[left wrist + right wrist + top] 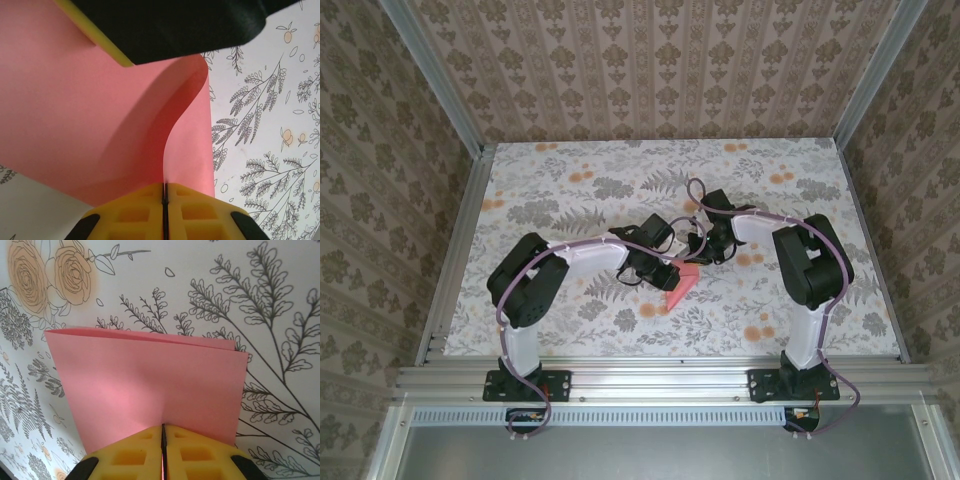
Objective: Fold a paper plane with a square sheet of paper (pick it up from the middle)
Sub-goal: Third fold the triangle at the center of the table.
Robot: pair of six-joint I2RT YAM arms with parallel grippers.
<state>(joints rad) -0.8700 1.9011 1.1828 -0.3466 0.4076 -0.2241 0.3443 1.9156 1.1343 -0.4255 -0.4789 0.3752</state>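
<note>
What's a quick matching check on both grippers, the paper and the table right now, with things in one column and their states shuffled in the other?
Things:
1. left gripper
2. right gripper
3. square sheet of paper
4. table

States:
A. shut on a flat, doubled-over part of the sheet
B. white with a floral print
C. shut on a part of the sheet that curls
D. pink, gripped by both grippers

Pairs: 1-C, 2-A, 3-D, 4-B
</note>
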